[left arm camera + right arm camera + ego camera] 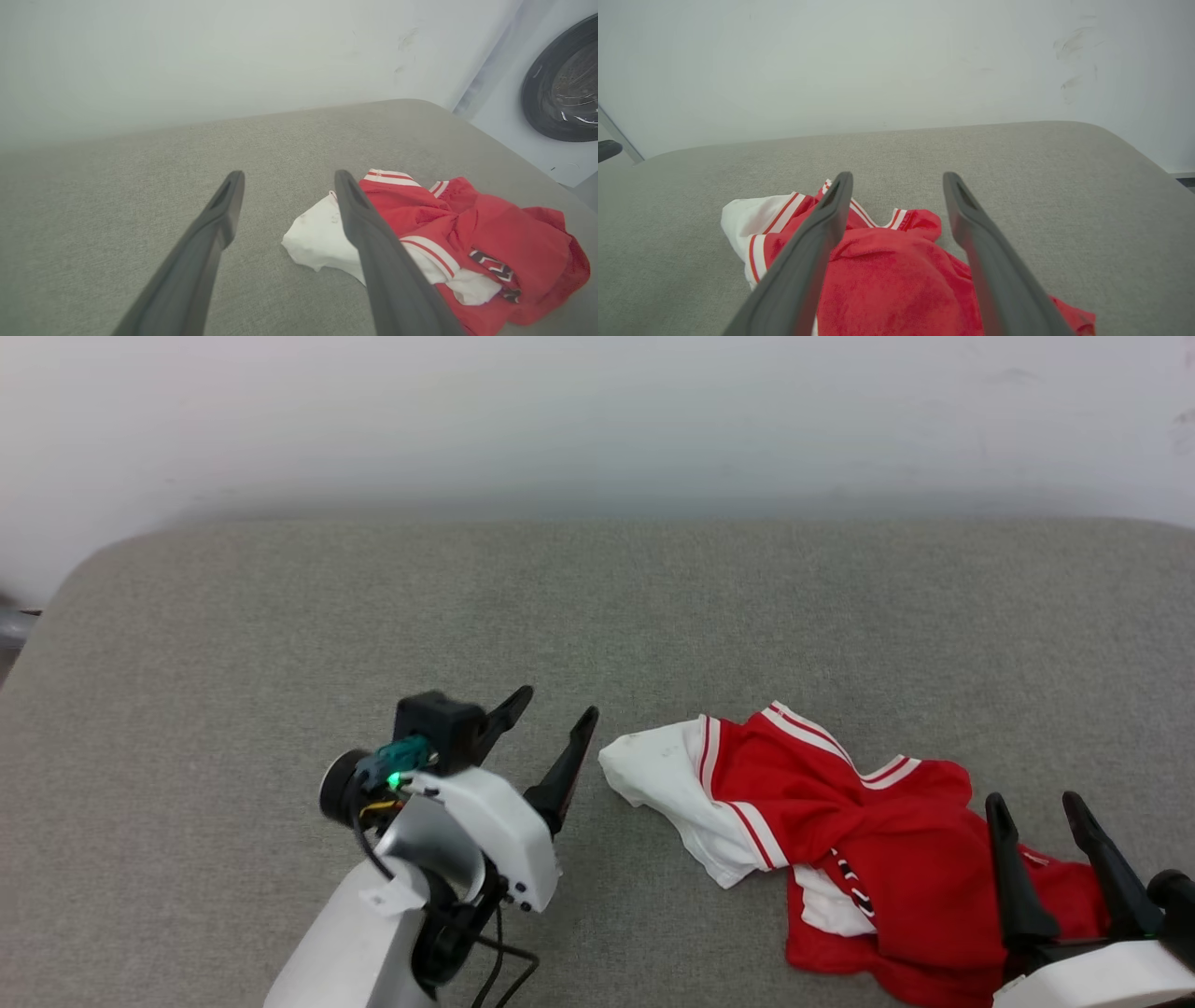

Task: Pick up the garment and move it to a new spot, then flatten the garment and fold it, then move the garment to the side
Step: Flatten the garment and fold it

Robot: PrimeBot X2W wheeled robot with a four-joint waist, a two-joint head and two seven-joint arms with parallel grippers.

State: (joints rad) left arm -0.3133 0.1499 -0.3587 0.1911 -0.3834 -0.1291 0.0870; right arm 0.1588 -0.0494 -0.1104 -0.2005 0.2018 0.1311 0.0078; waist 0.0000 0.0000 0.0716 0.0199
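The garment (pixel 840 831), a red jersey with a white sleeve and red-and-white striped trim, lies crumpled on the grey padded surface at the lower right of the head view. Black lettering peeks from its folds. My left gripper (pixel 558 702) is open, hovering just left of the white sleeve, holding nothing. My right gripper (pixel 1034 799) is open above the garment's right part. In the left wrist view the garment (pixel 472 233) sits right of the open left gripper (pixel 286 178). The right wrist view has the garment (pixel 887 275) under and between the spread fingers of the right gripper (pixel 897 178).
The grey padded surface (pixel 280 644) stretches wide to the left and behind the garment, ending at a white wall (pixel 597 420). A washing machine door (pixel 560 79) stands beyond the surface's right end in the left wrist view.
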